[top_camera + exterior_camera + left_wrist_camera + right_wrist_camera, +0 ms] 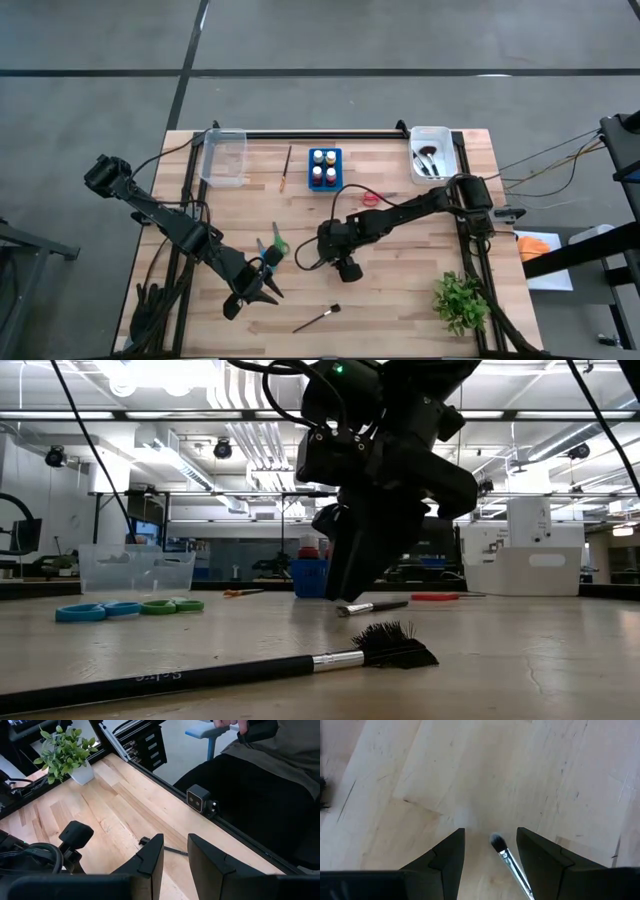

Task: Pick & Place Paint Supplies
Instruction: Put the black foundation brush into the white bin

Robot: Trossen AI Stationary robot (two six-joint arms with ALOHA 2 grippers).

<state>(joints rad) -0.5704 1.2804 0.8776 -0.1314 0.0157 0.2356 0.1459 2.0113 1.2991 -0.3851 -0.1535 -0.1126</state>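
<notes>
Wood table (400,255) is seen from above, with two dark arms stretched over it. The left arm is reached in from 10 o'clock. Its left gripper (262,285) is held high near 7 o'clock. Its fingers (150,860) are parted a little and nothing is held between them. The right arm is reached in from 3 o'clock. The right gripper (490,835) is pointed down at the boards just below the middle of the table. Its two fingers are spread apart, and the tip of a small silver-necked brush (502,851) is seen lying on the wood between them, not pinched.

A clear tub (224,157) is placed at 11 o'clock and a white tub (447,150) at 1 o'clock, with dark brushes (427,160) inside it. A green plant (460,300) is set at 5 o'clock. A blue holder (324,150) filled with little paint bottles (317,175) is found at 12 o'clock. A wooden brush (286,168) is laid just beside it, toward 11. Red scissors (368,197) are laid near the middle. Green and blue scissors (275,243) are laid toward 8 o'clock, near the left gripper. A black brush (318,318) is laid at 6 o'clock.
</notes>
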